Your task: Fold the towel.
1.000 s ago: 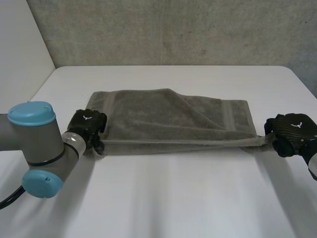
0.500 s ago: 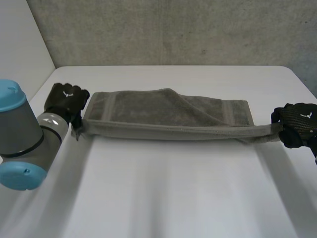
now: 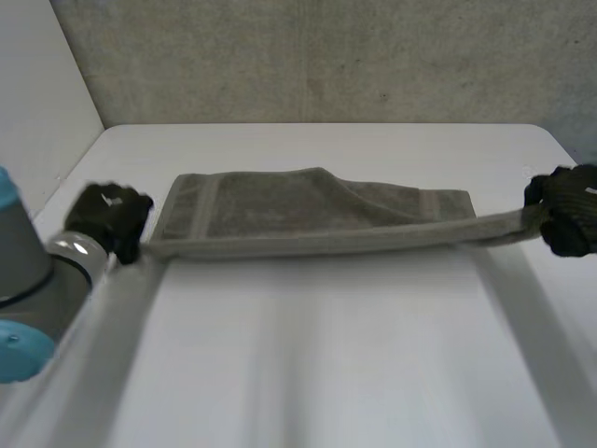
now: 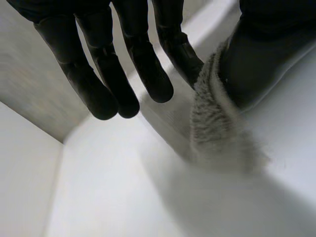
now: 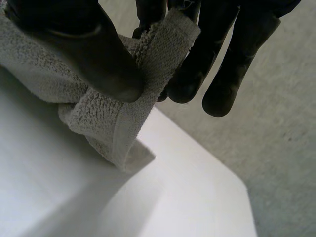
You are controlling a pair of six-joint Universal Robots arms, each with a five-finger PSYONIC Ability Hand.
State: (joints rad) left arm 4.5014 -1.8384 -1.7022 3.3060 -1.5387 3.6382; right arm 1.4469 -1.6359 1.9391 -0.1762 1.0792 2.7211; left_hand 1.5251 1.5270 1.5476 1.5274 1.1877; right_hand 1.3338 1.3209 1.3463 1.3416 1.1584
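towel (image 3: 317, 210): grey, lying lengthwise across the far half of the surface (image 3: 326, 364), roughly centred between its left and right edges. The far part lies flat, with one layer folded over at a slant that peaks toward the far edge. The near long edge is pulled into a straight, taut line from hand to hand and is raised well off the surface.

left hand (image 3: 107, 217): at the towel's near-left corner, close to the surface's left edge. Left wrist view: the corner is pinched between the thumb (image 4: 256, 54) and the nearest finger. The other fingers (image 4: 143, 69) hang straight and loose, touching nothing. So it grips the towel by a pinch, not a fist.

right hand (image 3: 567, 210): at the towel's near-right corner, by the surface's right edge, up toward the far-right corner. Right wrist view: the thumb (image 5: 84, 49) clamps a bunched fold of cloth against the fingers (image 5: 197, 64) behind it. The outer fingers are near straight. A short tail of cloth hangs below the thumb, over the surface. Gripping the towel.

left arm (image 3: 28, 289): grey joint and light-blue cap sit over the near-left corner of the surface.

wall (image 3: 326, 56): rough grey, runs behind the far edge.
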